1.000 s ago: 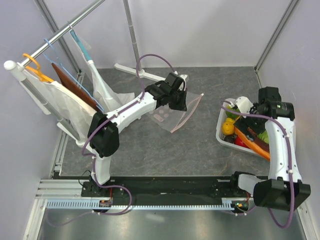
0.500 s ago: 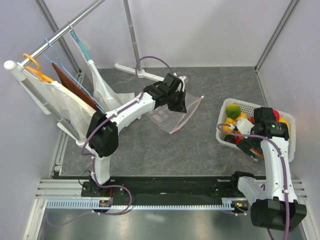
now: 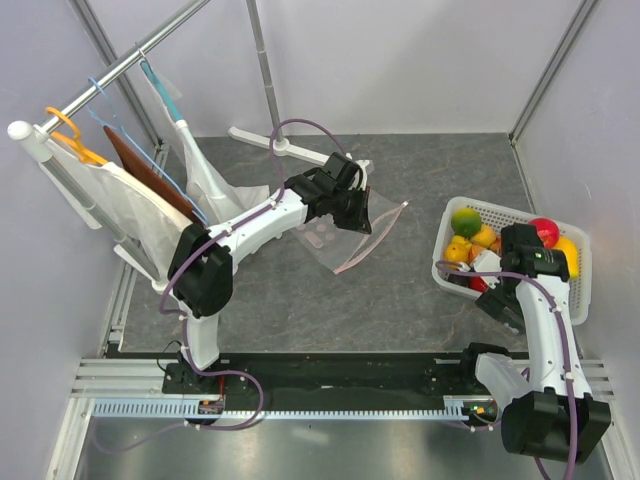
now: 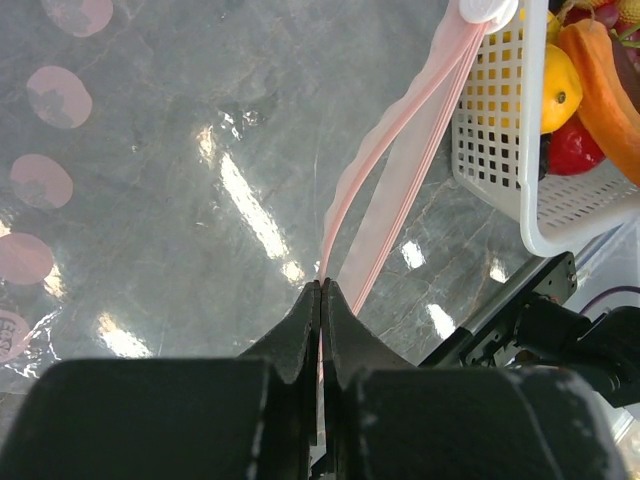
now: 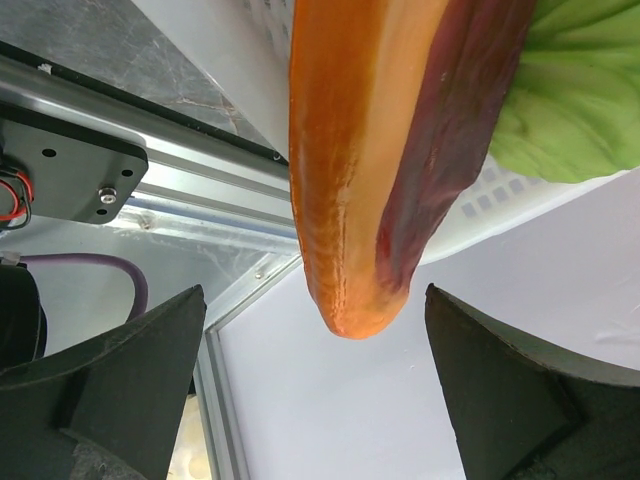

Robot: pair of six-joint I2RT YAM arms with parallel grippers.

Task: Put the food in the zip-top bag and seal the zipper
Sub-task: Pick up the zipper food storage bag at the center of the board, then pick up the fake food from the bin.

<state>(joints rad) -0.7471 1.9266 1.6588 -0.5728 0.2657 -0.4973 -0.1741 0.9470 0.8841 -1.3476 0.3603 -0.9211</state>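
The zip-top bag [image 3: 330, 238] is held up by its edge over the grey table, clear with pale pink dots [image 4: 50, 97]. My left gripper [image 3: 352, 207] is shut on its pink zipper [image 4: 395, 160] edge, fingertips [image 4: 321, 287] pinching the strip. The white slider [image 4: 487, 8] sits at the strip's far end. The food fills a white basket [image 3: 441, 268]: a green-orange fruit [image 3: 466, 220], a lemon [image 4: 560, 85], a red apple [image 3: 543, 230]. My right gripper [image 3: 496, 290] hangs open over the basket's near side. The long orange-brown piece [image 5: 370, 150] points between its fingers [image 5: 120, 390] without touching them, beside green cabbage [image 5: 580, 90].
A clothes rack with hangers and white cloth [image 3: 120, 195] stands at the left, its foot [image 3: 285, 148] behind the bag. Pale lavender walls close in the table. A metal rail [image 5: 160, 215] runs along the near edge below the basket.
My right arm has swung toward the near side of the basket and its jaws have widened fully. The left gripper has drifted slightly toward the near side with the bag edge still pinched.
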